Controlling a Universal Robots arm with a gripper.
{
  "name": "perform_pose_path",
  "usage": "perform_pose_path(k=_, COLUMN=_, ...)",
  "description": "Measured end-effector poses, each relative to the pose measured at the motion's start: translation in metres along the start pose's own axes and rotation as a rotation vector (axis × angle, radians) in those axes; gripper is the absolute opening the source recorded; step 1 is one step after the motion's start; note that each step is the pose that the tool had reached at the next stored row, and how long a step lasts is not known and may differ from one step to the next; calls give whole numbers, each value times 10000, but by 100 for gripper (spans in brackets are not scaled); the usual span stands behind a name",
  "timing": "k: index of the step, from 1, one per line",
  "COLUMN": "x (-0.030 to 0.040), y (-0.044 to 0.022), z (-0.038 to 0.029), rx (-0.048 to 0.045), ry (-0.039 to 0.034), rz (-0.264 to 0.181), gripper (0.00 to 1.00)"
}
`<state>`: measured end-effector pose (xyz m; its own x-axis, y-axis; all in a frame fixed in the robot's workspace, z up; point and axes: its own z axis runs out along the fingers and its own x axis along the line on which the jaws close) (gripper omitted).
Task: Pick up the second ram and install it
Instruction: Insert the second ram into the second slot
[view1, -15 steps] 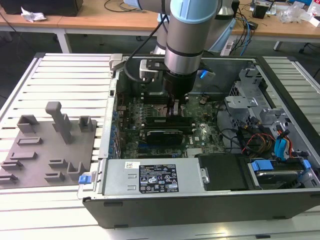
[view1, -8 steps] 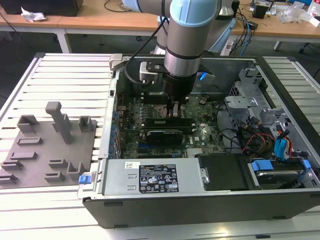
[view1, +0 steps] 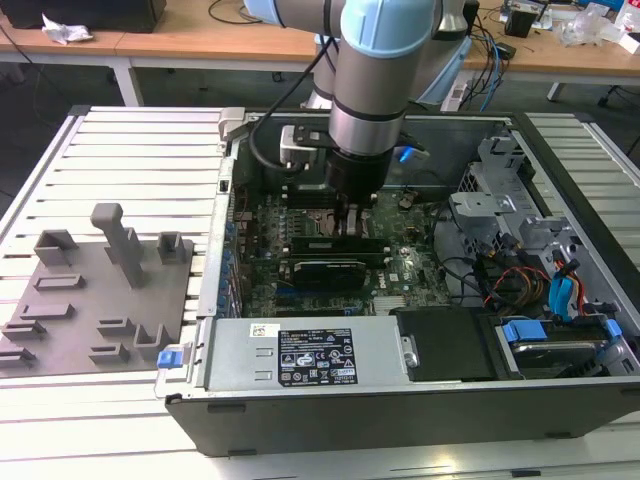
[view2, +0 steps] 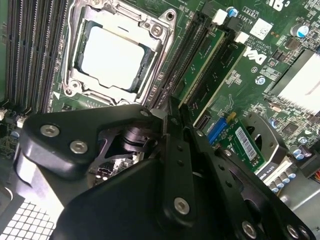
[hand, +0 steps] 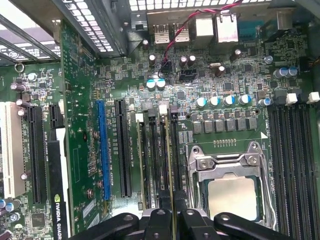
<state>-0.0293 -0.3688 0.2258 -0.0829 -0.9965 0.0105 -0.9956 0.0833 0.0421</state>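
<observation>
My gripper (view1: 352, 222) reaches down into the open computer case (view1: 400, 420), over the memory slots of the green motherboard (view1: 400, 285). The second ram (hand: 170, 165) is a thin green board standing on edge in a slot beside the silver processor (hand: 232, 197). In both wrist views the black gripper (hand: 174, 220) (view2: 172, 112) is shut on the near end of the second ram (view2: 200, 65). A second memory stick (view2: 225, 75) (hand: 141, 160) stands in a slot parallel to it, on the side away from the processor (view2: 112, 57).
A grey fixture plate with an upright post (view1: 120, 240) lies at the exterior view's left on the slatted table. Inside the case are a power supply (view1: 310, 355), a dark expansion card (view1: 325, 270), a drive cage (view1: 500, 200) and loose cables (view1: 540, 285).
</observation>
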Motion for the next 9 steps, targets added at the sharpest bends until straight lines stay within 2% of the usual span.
perform_pose_path(k=3, x=0, y=-10, z=-1, rx=7, ry=39, rz=-36, gripper=14)
perform_pose_path(k=9, x=0, y=-11, z=29, rx=8, ry=41, rz=-66, gripper=14)
